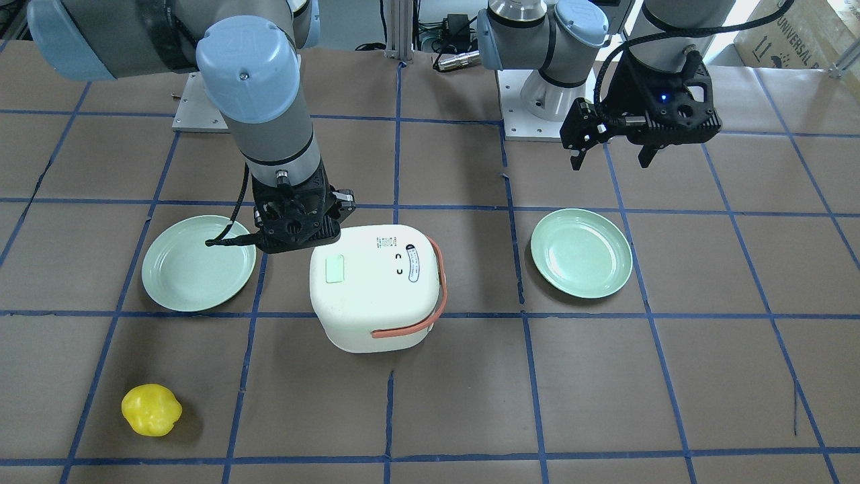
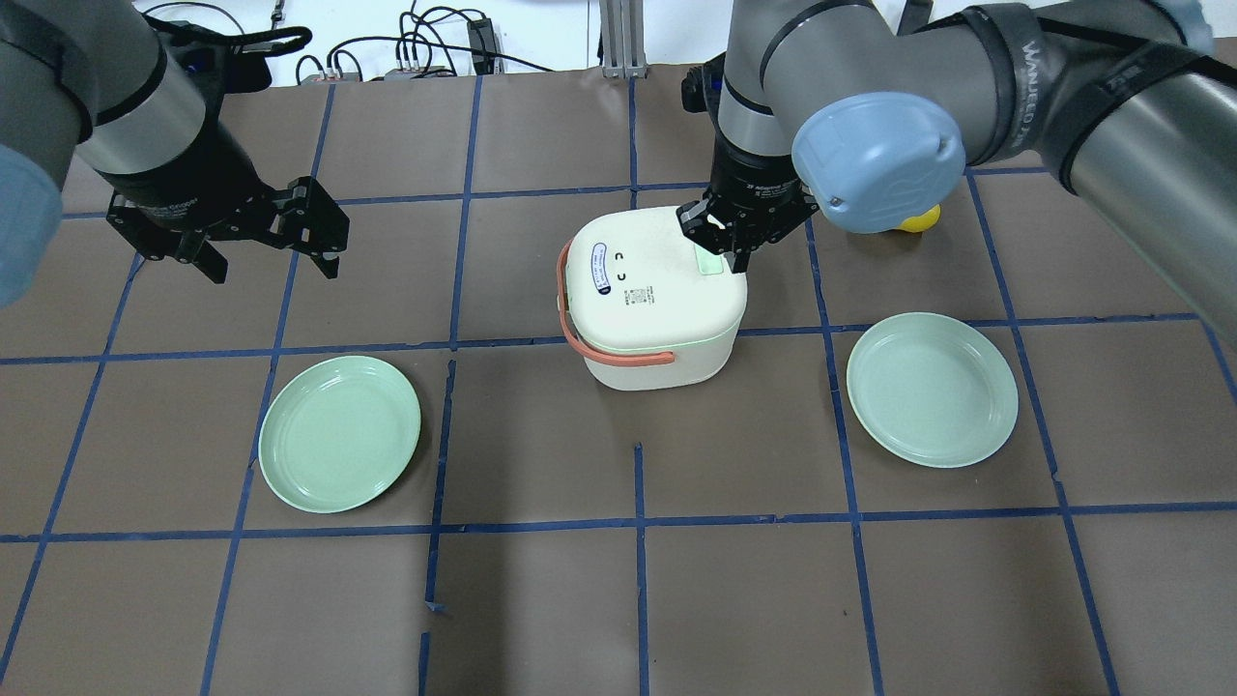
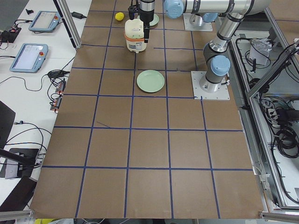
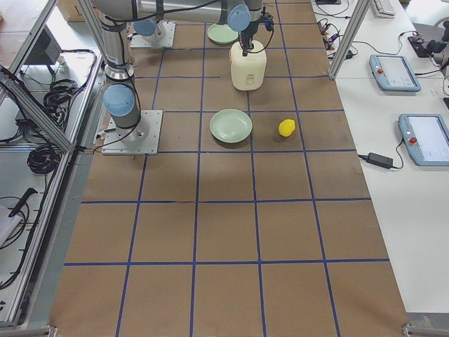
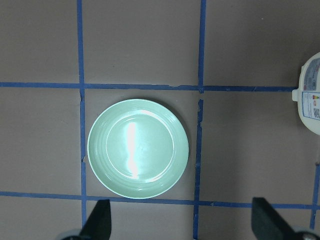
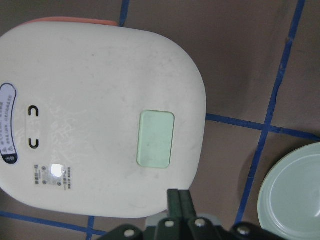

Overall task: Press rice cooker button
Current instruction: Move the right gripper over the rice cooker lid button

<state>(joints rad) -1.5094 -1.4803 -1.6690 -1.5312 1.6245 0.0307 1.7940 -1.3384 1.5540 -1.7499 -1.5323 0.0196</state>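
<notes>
The white rice cooker (image 1: 373, 289) stands mid-table with its lid shut, so the inner pot is hidden. Its orange-pink strap handle (image 1: 410, 327) hangs down one side. A mint green button (image 6: 156, 138) sits on the lid. My right gripper (image 2: 730, 251) is shut and empty. Its fingertips (image 6: 178, 197) point down over the lid's edge right beside the button (image 2: 712, 259); I cannot tell whether they touch the lid. My left gripper (image 2: 261, 242) is open and empty. It hovers far to the cooker's left, above a green plate (image 5: 138, 148).
Two mint green plates lie on the brown paper, one on each side of the cooker (image 2: 338, 433) (image 2: 933, 389). A yellow toy pepper (image 1: 151, 409) lies beyond the right arm. Blue tape lines grid the table.
</notes>
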